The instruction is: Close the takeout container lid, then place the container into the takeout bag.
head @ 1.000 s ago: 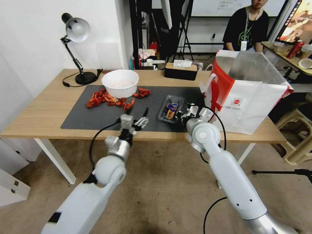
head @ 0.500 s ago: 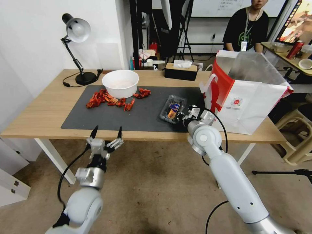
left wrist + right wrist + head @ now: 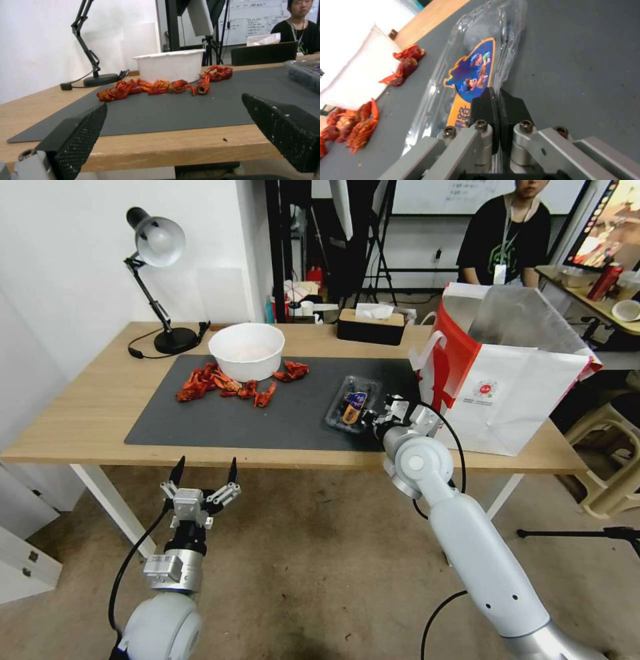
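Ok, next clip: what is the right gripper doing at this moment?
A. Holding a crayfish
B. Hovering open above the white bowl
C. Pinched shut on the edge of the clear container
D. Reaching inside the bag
C: the right gripper has its fingers pressed together on the rim of the takeout container, which rests on the dark mat.

We see the takeout container (image 3: 353, 409): small clear plastic clamshell, dark berries inside, lying flat on the dark mat near the table's front edge, just left of the takeout bag (image 3: 508, 380). The lid (image 3: 476, 67) is down over the base, its elongated blue-and-orange label sticker facing up; we can't tell if it's latched. Near rim sits pinched between black pads in the right wrist view. The bag stands upright and open on the table's right end: white front with small round red logo, red side, white handles, silver lining showing at the mouth.
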Tool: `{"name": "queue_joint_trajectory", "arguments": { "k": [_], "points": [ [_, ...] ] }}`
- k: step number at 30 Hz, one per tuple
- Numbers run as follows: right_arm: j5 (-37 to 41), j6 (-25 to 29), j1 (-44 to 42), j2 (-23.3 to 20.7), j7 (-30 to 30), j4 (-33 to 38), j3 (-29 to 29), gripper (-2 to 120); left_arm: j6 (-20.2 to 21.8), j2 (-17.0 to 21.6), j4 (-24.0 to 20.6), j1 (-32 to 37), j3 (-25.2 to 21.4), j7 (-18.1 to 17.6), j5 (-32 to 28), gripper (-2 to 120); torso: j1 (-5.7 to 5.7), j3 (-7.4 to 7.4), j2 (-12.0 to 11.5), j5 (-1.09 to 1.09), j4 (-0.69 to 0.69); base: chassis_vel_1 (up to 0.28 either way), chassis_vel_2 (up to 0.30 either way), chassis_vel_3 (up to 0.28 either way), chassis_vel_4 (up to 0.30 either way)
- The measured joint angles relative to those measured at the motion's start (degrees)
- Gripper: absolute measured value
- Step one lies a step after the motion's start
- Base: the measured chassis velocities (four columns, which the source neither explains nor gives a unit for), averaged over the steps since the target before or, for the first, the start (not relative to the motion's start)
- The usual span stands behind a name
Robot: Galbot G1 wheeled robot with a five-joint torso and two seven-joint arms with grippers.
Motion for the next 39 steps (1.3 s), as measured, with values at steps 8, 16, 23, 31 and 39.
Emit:
{"name": "queue_joint_trajectory", "arguments": {
  "k": [8,16,23,31,39],
  "points": [
    [3.15,0.6,0.91,-1.13,-0.2,5.34,1.27,0,0.15,-0.11,0.04,-0.14,-0.55,-0.16,0.19,100,0.0,0.0,0.0,-0.01,-0.01,0.0,0.0,0.0,0.0],
    [8.08,-0.47,4.92,-3.54,1.25,14.0,3.93,0,0.34,0.06,0.06,0.19,-1.36,-0.37,0.24,100,0.0,-0.01,0.0,-0.01,0.0,0.0,0.0,0.0,0.0],
    [9.89,-2.38,11.78,-7.55,4.38,17.28,9.35,0,0.52,0.13,0.22,-0.07,-1.31,-0.4,-0.29,100,0.0,-0.01,0.0,0.0,0.0,0.0,0.0,0.0,0.0],
    [11.21,-2.78,15.43,-11.59,4.56,16.25,16.8,0,0.68,0.12,0.24,-0.46,-1.02,-0.39,-0.34,100,0.0,-0.01,0.0,0.0,-0.01,0.0,0.0,0.0,0.0],
    [7.73,-4.36,12.21,-16.51,4.23,15.42,23.38,0,0.78,-0.03,0.31,-1.06,-0.11,-0.35,-0.18,100,0.0,-0.01,0.01,0.0,-0.01,0.0,0.0,0.0,0.0]
  ]
}}
